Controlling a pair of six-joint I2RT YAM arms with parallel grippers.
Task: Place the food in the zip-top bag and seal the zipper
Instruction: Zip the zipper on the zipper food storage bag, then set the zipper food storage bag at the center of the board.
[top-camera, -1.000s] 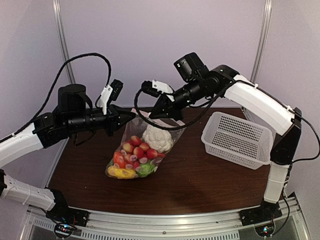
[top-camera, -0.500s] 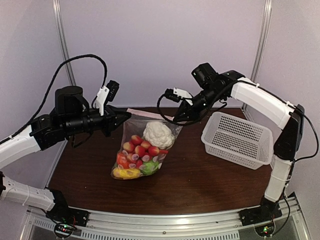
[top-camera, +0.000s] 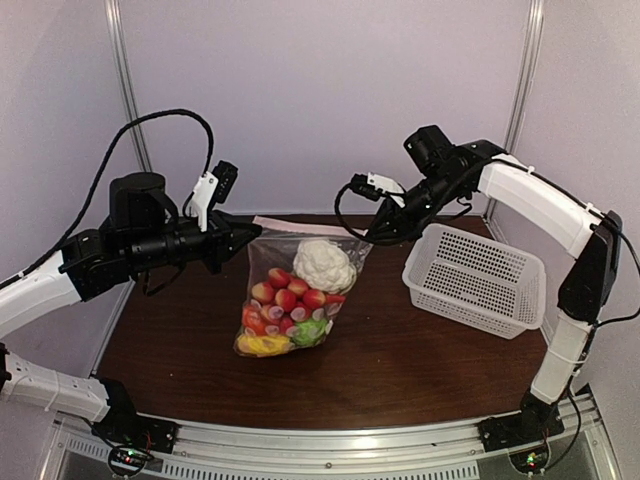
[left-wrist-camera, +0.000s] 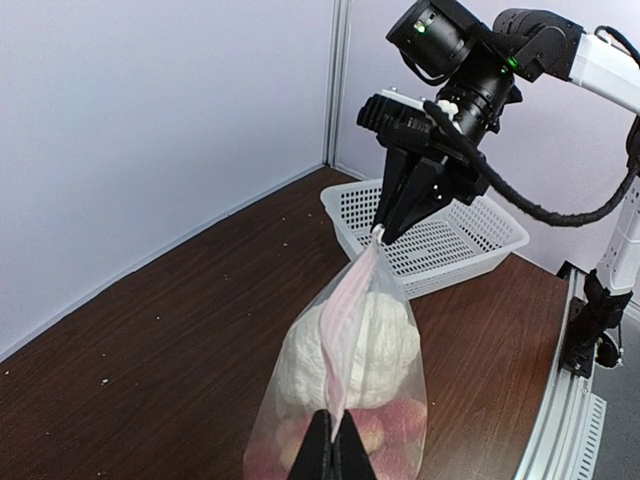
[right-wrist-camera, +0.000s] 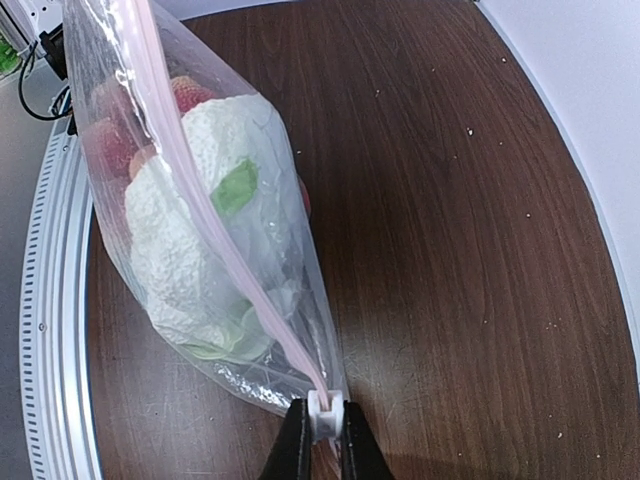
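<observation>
The food (top-camera: 288, 300) was contained in the zip-top bag (top-camera: 266, 262). Its zipper (left-wrist-camera: 345, 315), seemingly sealed end to end, was pinched by left gripper (left-wrist-camera: 335, 442) and right gripper (right-wrist-camera: 322, 425).

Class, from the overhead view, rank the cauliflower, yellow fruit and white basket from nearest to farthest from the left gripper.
1. Cauliflower, top of the zip-top bag, just right of the left gripper.
2. Yellow fruit, at the bag's bottom end, toward the arm bases.
3. White basket, far off on the table's right side.
</observation>
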